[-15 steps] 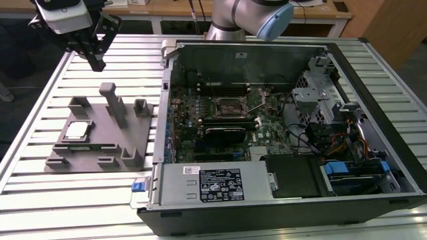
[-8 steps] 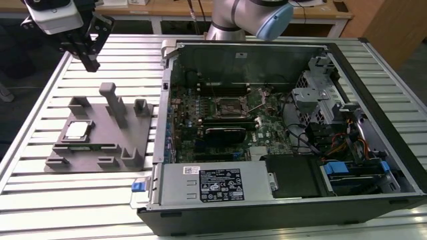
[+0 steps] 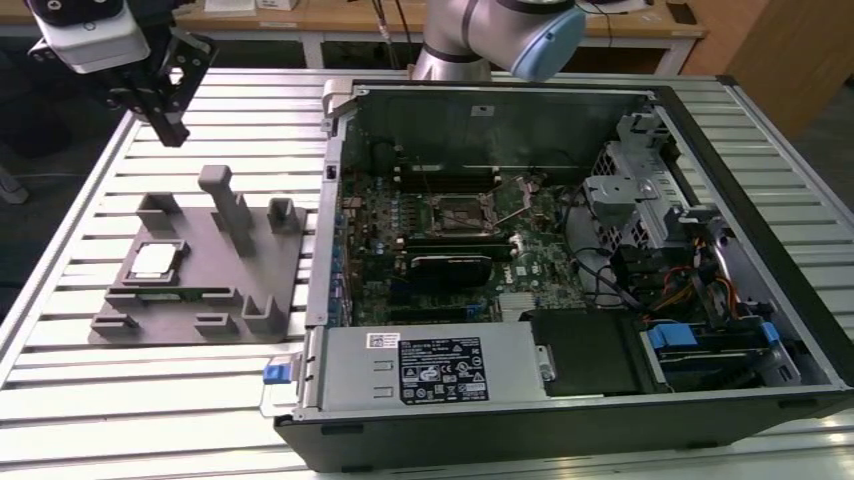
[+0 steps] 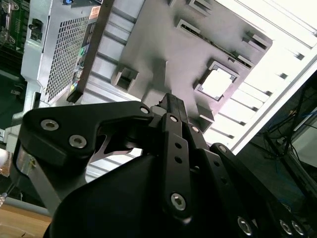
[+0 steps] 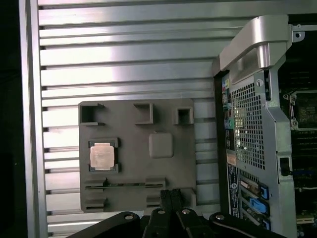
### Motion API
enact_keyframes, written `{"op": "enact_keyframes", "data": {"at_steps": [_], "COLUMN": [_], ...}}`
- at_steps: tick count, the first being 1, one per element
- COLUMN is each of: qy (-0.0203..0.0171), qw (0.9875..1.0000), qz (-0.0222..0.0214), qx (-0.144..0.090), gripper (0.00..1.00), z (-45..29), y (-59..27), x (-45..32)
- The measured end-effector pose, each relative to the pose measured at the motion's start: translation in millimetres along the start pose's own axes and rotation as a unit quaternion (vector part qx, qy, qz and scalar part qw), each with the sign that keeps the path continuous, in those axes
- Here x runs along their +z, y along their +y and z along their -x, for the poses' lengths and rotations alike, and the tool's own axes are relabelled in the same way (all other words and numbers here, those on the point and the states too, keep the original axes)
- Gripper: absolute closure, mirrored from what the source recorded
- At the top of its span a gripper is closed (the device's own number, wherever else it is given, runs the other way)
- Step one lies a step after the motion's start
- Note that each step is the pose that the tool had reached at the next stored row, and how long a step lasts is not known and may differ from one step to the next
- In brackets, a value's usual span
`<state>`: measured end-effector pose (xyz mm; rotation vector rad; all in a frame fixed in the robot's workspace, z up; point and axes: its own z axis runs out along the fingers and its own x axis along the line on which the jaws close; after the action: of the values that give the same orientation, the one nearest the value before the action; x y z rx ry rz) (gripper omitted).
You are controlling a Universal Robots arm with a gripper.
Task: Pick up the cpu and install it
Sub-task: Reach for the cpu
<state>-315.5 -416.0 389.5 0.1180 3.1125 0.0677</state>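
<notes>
Hovers over the desk (image 3: 134,400) with the tool (image 3: 170,135) clenched on nothing, well apart from the cpu (image 3: 154,260) below it, seated in a grey fixture (image 3: 200,292).

So the cpu (image 3: 154,262) sits in a pocket on the fixture plate (image 3: 200,250), plate's on the counter (image 3: 120,400), just beside the open pc case (image 3: 534,430) on the exterior view's left. End effector (image 3: 170,132) hangs above the plate, well apart from the cpu.
</notes>
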Motion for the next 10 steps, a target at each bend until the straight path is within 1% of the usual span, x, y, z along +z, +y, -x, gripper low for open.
{"op": "enact_keyframes", "data": {"at_steps": [6, 10], "qy": [0.0, 0.0], "qw": [1.0, 1.0], "qz": [0.0, 0.0], "qx": [0.0, 0.0], "gripper": [0.89, 0.89], "z": [-9.2, -13.5], "y": [-0.8, -1.2], "x": [3.0, 4.4]}}
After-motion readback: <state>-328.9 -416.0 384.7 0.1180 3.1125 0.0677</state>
